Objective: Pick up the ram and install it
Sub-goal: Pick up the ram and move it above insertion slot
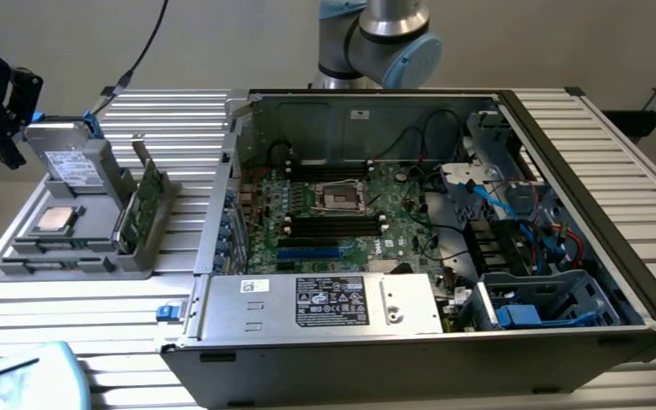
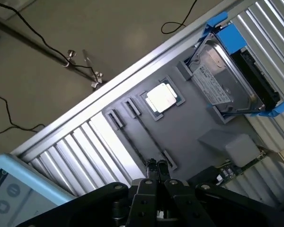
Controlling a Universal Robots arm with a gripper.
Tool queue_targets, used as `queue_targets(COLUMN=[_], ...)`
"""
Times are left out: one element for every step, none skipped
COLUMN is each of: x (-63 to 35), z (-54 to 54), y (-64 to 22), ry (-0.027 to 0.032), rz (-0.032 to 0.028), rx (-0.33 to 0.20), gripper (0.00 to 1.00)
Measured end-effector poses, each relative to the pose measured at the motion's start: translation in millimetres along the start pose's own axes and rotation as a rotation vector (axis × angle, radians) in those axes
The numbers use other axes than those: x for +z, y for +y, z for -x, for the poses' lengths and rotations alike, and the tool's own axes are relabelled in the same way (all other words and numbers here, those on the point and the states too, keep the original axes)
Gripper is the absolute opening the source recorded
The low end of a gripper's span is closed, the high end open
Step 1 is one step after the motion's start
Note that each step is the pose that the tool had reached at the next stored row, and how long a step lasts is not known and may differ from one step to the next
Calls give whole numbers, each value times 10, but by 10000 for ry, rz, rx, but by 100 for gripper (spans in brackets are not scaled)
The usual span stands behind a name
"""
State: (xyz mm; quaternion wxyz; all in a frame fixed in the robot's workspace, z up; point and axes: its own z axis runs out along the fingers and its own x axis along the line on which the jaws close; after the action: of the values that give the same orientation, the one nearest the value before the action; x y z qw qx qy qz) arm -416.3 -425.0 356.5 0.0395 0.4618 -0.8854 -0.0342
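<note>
Ram [image 1: 146, 205], the thin green stick, stood on its long edge in a slot of the grey tray [image 1: 32, 265] on the table [image 1: 100, 316], at the exterior view's left, just beside the open computer case [image 1: 601, 231]. Set that way, its upper edge was probably offered to a grip from above, with both flat faces free. On the same tray the grey drive [image 1: 72, 162] with blue tabs leaned upright at the far end, and the square silver-topped processor [image 1: 57, 219] lay flat in its own recess, each part kept apart from the others. The case lay on its side with the panel off, so the motherboard [image 1: 396, 205] faced up and its black memory slots [image 1: 328, 224] could, I judged, be reached straight from overhead. In the wrist view the pincer [image 2: 157, 171] hung over the tray with its two black fingers pressed together, clenched on nothing, and the ram was untouched in its slot, near the fingers but apart from them. None of the slots on the board held the stick, so the installing was not yet done. As for writing, the power supply [image 1: 317, 299] along the case's near side carried a black label and a small white one, and the drive bore a white sticker, but no brand or word on any of them could be made out. A pale blue tablet [image 1: 14, 376] lay at the table's near corner.
</note>
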Motion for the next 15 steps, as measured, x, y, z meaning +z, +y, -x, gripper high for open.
queue_targets(x=[3, 7, 10, 12, 16, 19, 22, 26, 29, 32, 36, 40, 43, 46, 50], z=[0, 0, 0, 0, 1, 1, 1, 1, 1, 1, 1, 2, 2, 2, 2], y=[0, -1, -1, -1, -2, -2, -2, -2, -3, -3, -3, -4, -4, -5, -5], ry=[25, 52, 77, 103, 126, 150, 174, 198, 221, 245, 267, 289, 311, 333, 354], rz=[4, 9, 13, 16, 19, 21, 24, 25, 26, 26, 25, 23, 22, 20, 16], rx=[-179, -368, -547, -725, -904, -1082, -1260, -1445, -1623, -1808, -1992, -2171, -2349, -2527, -2712], gripper=[11, 11, 11, 11, 11, 11, 11, 11, 11, 11, 11, 11, 11, 11, 11])
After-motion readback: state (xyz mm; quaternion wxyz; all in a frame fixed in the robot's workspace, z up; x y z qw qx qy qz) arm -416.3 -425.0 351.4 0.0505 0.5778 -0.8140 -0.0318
